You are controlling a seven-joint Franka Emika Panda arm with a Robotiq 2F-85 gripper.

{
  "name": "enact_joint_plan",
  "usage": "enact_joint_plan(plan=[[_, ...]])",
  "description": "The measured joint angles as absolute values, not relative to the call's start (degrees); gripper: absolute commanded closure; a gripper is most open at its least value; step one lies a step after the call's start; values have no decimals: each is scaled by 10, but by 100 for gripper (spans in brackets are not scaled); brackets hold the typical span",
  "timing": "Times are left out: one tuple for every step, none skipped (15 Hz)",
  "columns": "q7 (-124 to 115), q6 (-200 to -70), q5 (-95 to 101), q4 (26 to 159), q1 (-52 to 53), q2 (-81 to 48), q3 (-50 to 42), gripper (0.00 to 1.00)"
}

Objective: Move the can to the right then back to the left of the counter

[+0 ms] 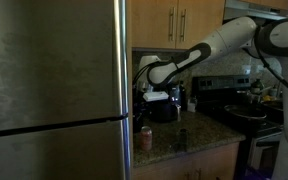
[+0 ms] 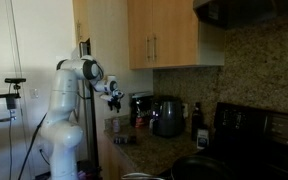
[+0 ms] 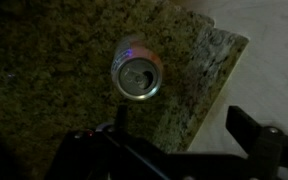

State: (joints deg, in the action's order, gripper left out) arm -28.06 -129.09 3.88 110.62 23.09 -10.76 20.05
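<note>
Can [image 3: 137,77] stands upright near the granite surface's [image 3: 44,90] corner, untouched. Claw [image 3: 179,138] hovers above, spread wide; I'd centre it over the can, descend straight, then close gently.

An exterior view stands close beside the fridge door [image 1: 54,90], facing the counter [image 1: 194,135]. An exterior view looks from farther away at the arm [image 2: 69,110] and the same counter. The wrist view looks straight down on the can [image 3: 137,76], very near.
</note>
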Motion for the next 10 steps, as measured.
enact_joint_plan(plan=[[-281,-1288,38,1110,232,-104,201,0],[-281,-1286,38,1113,233,-100,201,0],[-281,-1285,38,1114,233,-99,200,0],[-281,-1286,38,1114,233,-99,200,0],[-285,-1285,43,1114,233,-99,199,0],[-290,-1284,45,1116,233,-101,195,0],[-294,-1284,45,1119,233,-103,191,0],[-299,-1284,45,1123,233,-104,186,0],[-305,-1284,45,1128,233,-104,182,0],[-310,-1285,44,1133,233,-104,178,0]])
